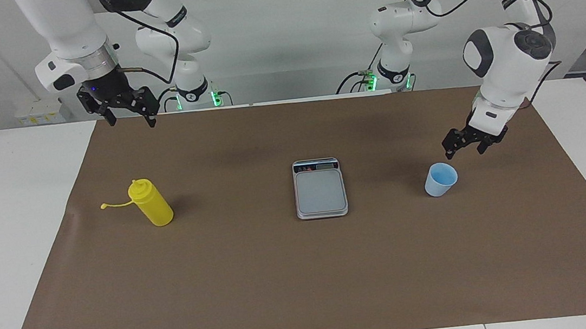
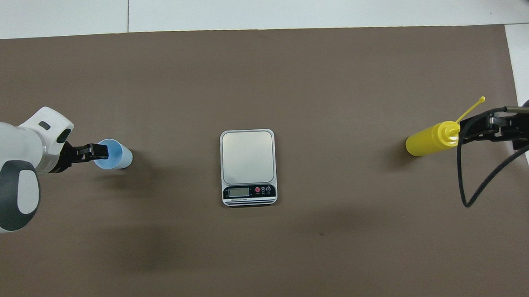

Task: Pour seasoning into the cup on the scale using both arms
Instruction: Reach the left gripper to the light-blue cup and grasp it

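- Your left pincer [image 1: 466,147] hangs right of centre in the facing frame, over the brown mat just above the cup [image 1: 441,179]. Its fingers are spread apart, they hold nothing, and you can see a gap between them and the rim.
- In the overhead frame that same left pincer [image 2: 93,151] overlaps the cup's [image 2: 113,154] rim at middle left.
- Your right pincer [image 1: 126,116] hangs at upper left of the facing frame, over the mat's edge closest to the robots. Its fingers are wide apart and it grips nothing.
- The bottle [image 1: 150,202] stands at left of centre in the facing frame, well below that pincer and not touched by it; its cap strap sticks out toward the frame's left edge.
- The cup stands upright and open; you can see only its blue inside, with no contents.
- The scale [image 1: 320,188] lies at frame centre on the surface [image 1: 262,282], between bottle and cup and well apart from both. Its plate is bare and its display strip is at the end closest to the robots.
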Tool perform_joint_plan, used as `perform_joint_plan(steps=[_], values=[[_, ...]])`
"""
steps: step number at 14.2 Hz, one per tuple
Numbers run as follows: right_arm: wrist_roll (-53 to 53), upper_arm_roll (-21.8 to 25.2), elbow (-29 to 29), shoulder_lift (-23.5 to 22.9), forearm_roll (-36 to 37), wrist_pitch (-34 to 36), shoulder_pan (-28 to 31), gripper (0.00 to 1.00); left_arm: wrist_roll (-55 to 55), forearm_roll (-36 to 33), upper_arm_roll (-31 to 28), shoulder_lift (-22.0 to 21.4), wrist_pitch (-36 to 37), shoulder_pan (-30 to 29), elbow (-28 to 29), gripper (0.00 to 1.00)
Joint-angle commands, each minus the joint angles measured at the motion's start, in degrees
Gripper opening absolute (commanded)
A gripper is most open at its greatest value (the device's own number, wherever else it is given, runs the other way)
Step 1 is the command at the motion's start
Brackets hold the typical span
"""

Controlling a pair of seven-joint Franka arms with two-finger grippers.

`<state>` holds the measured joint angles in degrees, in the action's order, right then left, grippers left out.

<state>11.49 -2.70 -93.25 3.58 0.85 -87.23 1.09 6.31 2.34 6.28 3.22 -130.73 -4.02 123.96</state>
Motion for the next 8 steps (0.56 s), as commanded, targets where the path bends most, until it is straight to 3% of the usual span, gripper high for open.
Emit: perform_joint_plan(steps=[1,3,5,8], values=[[-1.55,-0.29,-1.41,0.99,-1.2,-1.19,0.93,1.0,3.53,-0.32,-0.04,1.69,-3.3,0.5,1.37,1.0],[-1.55,-0.29,-1.41,0.99,-1.2,-1.1,0.93,1.0,4.15,-0.32,-0.04,2.22,-3.48,0.68,1.46,0.64],[-1.55,-0.29,-1.41,0.99,-1.2,-1.1,0.93,1.0,3.72,-0.32,-0.04,2.31,-3.48,0.77,1.46,0.02],[-1.55,-0.29,-1.5,0.99,-1.2,-1.1,0.85,1.0,0.29,-0.41,-0.04,2.49,-2.69,0.59,1.29,0.0]])
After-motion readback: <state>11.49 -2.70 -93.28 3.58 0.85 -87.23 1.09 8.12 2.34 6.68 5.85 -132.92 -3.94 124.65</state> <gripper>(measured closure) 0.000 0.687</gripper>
